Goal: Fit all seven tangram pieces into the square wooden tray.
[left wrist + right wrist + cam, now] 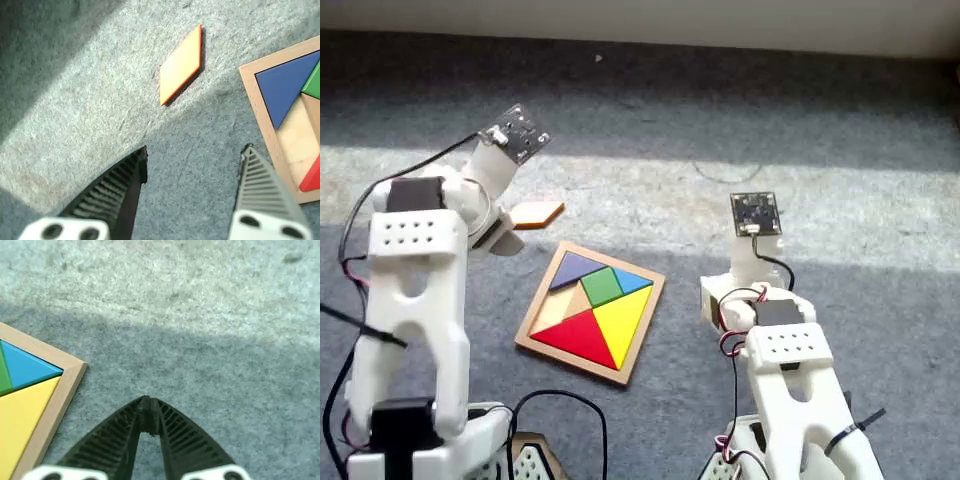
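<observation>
The square wooden tray (533, 343) lies on the carpet between the arms, holding a dark blue triangle (574, 268), a green square (603, 285), a light blue triangle (633, 281), a yellow triangle (620, 318) and a red triangle (575, 335). A pale bare slot (553, 312) shows at its left side. An orange parallelogram (538, 212) (181, 64) lies flat on the carpet just off the tray's far left corner. My left gripper (195, 150) hangs open above the carpet, a little short of the parallelogram, beside the tray's rim (257, 107). My right gripper (147, 402) is shut on nothing, over carpet to the right of the tray's rim (60, 395).
Grey carpet covers the whole surface, with a bright sunlit band across the middle. The left arm (415, 270) stands left of the tray and the right arm (775, 340) right of it. Black cables (560, 400) trail near the bases.
</observation>
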Robot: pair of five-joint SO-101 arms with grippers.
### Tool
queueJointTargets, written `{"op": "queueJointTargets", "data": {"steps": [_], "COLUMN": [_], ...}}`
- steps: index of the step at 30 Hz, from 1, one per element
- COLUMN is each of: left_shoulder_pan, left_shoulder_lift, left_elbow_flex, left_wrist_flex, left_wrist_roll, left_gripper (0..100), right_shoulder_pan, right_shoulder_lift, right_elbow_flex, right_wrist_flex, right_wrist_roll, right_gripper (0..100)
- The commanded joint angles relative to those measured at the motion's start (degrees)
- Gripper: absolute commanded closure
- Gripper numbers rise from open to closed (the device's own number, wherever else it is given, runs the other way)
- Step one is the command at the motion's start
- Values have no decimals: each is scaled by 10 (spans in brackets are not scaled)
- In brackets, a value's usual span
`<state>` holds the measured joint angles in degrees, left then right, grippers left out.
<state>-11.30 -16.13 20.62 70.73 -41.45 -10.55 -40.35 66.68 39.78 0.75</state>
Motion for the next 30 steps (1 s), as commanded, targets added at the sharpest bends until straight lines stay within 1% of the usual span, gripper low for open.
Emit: {"op": "queueJointTargets", "data": {"steps": [1, 3, 6, 11, 15, 18, 24, 30], "left_shoulder_pan": [22, 22, 22, 22, 29, 40, 70, 75], "left_shoulder_lift": [121, 175, 252, 363, 433, 472, 490, 541], "left_elbow_flex": [-122, -165, -241, -358, -429, -452, -455, -456], "left_wrist_flex": [4, 12, 46, 87, 93, 93, 90, 86], "left_wrist_roll": [-90, -125, -174, -223, -229, -229, -228, -227], "left_gripper": [702, 702, 702, 704, 705, 705, 705, 706], "right_shoulder_pan": [21, 22, 22, 22, 22, 22, 22, 22], "right_shoulder_lift": [4, 4, 4, 4, 4, 4, 4, 4], "right_elbow_flex": [-9, -9, -9, -9, -9, -9, -9, -9], "right_wrist_flex": [-11, -11, -11, -11, -11, -11, -11, -11], "right_wrist_roll": [2, 3, 4, 4, 5, 5, 5, 5], "right_gripper": [989, 989, 989, 989, 989, 989, 989, 989]}}
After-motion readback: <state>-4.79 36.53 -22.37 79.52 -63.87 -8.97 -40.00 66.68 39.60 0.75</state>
